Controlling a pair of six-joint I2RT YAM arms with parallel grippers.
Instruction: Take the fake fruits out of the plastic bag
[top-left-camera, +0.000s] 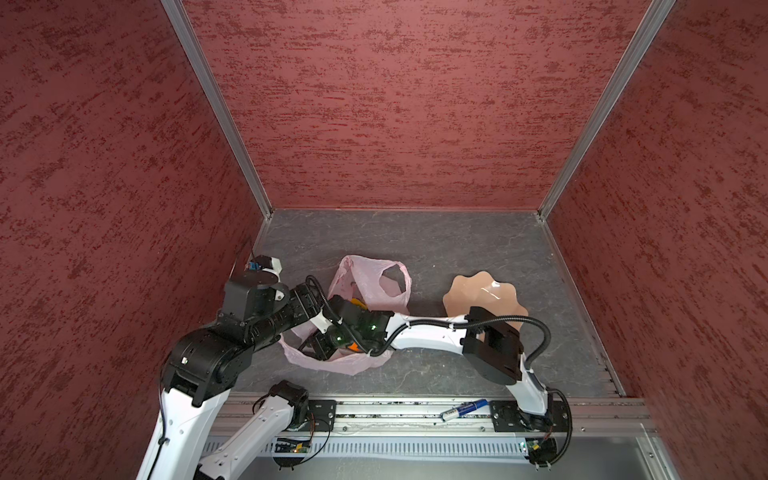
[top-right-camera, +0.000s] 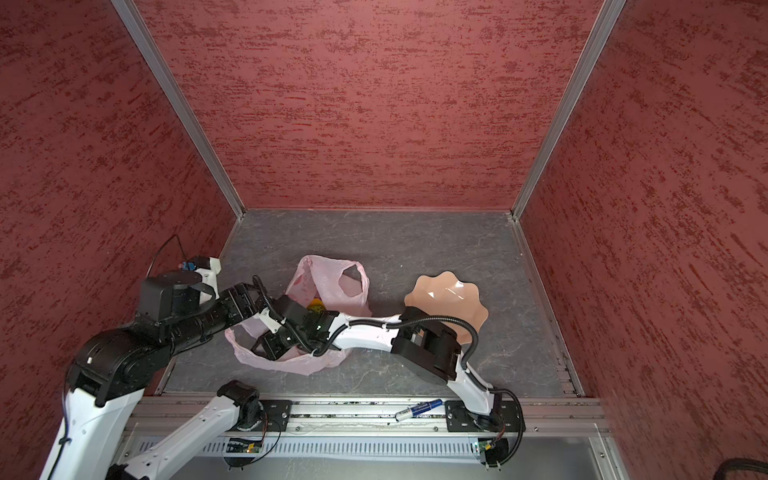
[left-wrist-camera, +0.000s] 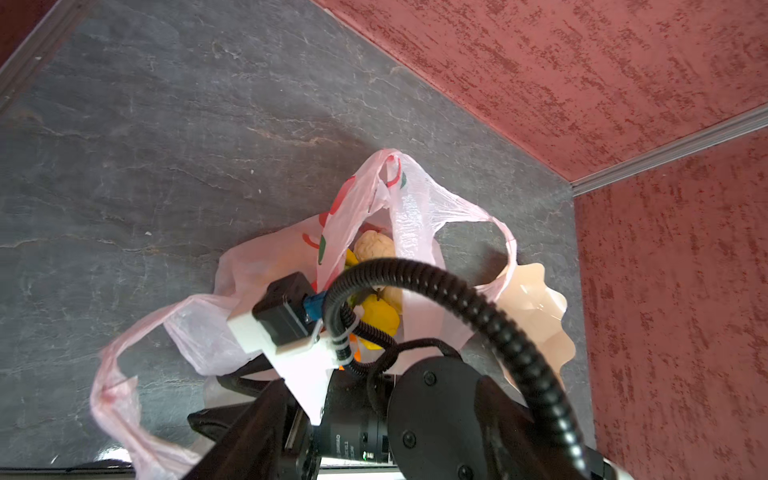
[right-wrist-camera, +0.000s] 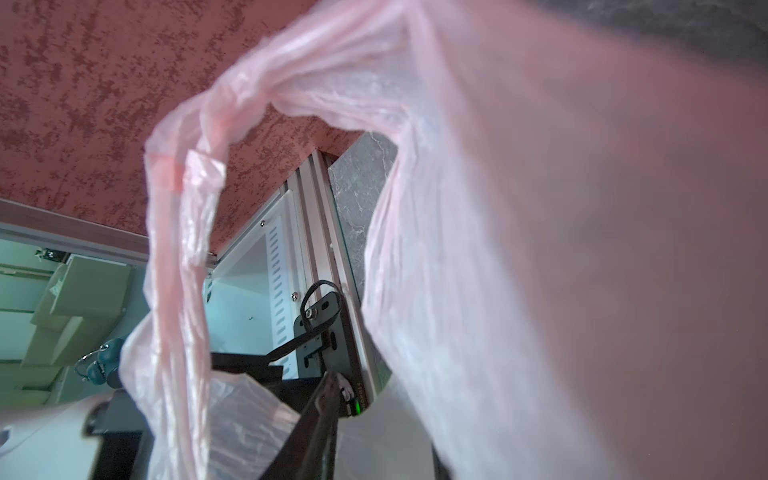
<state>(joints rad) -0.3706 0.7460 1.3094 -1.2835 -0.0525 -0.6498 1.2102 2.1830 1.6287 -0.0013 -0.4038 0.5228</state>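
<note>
Peering past my right gripper, low-centre, I see film draped over its fingers; pinched or not, I cannot tell. My left gripper, just above, is hidden likewise. The fake fruits sit inside the plastic bag, mid-frame. I judge we're opening the mouth; next needs a clean grasp on one fruit.

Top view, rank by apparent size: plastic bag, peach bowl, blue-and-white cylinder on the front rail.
1. plastic bag, largest even though partly covered
2. peach bowl, one edge hidden behind the right arm
3. blue-and-white cylinder, clearly smallest
</note>
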